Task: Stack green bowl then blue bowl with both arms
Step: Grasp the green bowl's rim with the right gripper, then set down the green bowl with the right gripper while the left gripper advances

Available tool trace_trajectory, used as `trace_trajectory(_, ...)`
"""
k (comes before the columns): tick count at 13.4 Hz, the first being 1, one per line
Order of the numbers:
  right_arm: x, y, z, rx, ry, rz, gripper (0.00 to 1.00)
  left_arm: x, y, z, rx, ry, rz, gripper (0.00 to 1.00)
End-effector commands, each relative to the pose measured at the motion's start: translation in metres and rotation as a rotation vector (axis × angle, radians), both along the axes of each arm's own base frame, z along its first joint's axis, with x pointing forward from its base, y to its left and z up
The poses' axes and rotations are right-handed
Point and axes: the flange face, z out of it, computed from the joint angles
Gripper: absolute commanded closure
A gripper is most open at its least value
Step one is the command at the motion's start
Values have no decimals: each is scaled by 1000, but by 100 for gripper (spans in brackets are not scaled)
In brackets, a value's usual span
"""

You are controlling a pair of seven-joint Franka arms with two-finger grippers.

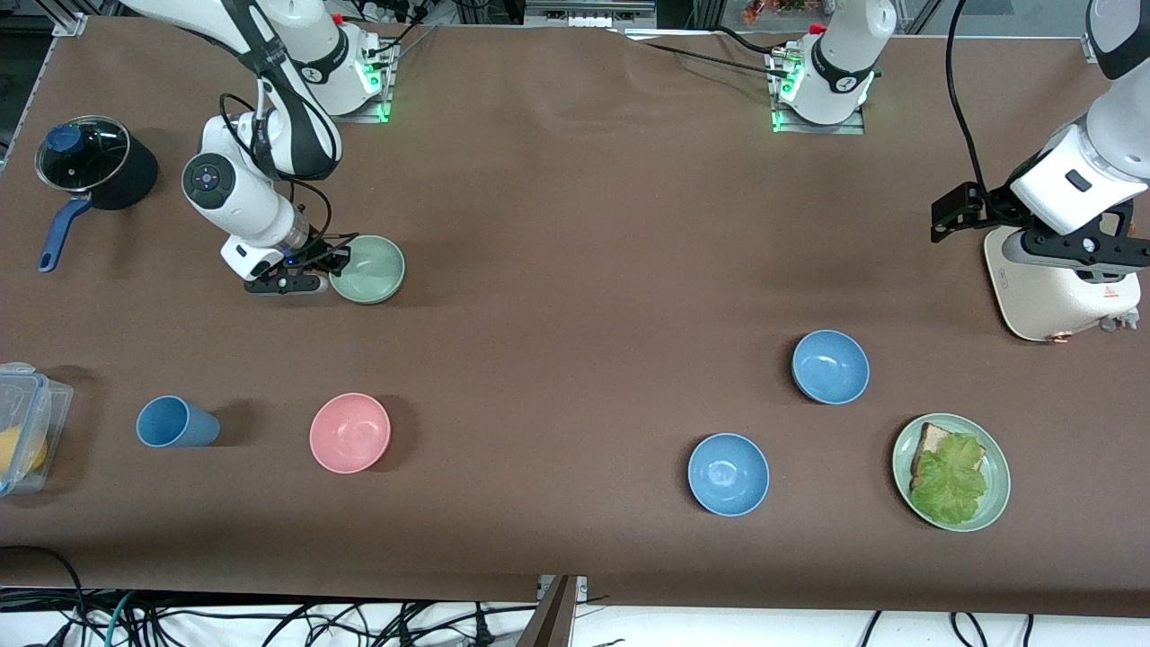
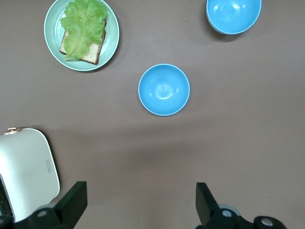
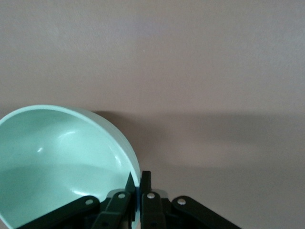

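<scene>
Right gripper (image 1: 331, 270) pinches the green bowl (image 1: 368, 268) by its rim at the right arm's end of the surface (image 1: 575, 225); I lift level, go slow; left gripper (image 2: 138, 202) waits spread over the toaster (image 1: 1051, 288), blue bowl (image 1: 829, 366) nearby.

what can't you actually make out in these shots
- Whether the green bowl is lifted or resting on the table: neither the front nor the right wrist view settles it, though the right gripper is shut on its rim.
- Food box: cut off by the front view's edge.
- Pot contents: too dark under its glass lid.
- Left gripper: fingers open, cropped by the left wrist view's edge.
</scene>
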Motion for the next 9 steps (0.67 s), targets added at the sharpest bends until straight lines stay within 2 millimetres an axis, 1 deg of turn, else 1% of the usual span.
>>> trace_trajectory(1,26,32,34,20,-30,-13,100,3,0,5,12,3,-12,0)
trace_trajectory(2,42,63,52,32,-45,-19,100,3,0,5,12,3,-13,0)
trace_trajectory(3,59,96,61,43,-45,-36,100,3,0,5,12,4,-13,0)
trace_trajectory(5,86,159,70,60,-37,-67,100,3,0,5,12,4,-15,0)
trace_trajectory(6,94,194,67,72,-42,-90,100,3,0,5,12,4,-15,0)
trace_trajectory(7,97,231,59,84,-44,-121,100,3,0,5,12,4,-15,0)
trace_trajectory(8,96,275,51,99,-46,-154,100,3,0,5,12,4,-17,0)
trace_trajectory(9,99,311,44,115,-50,-193,100,3,0,5,12,4,-17,0)
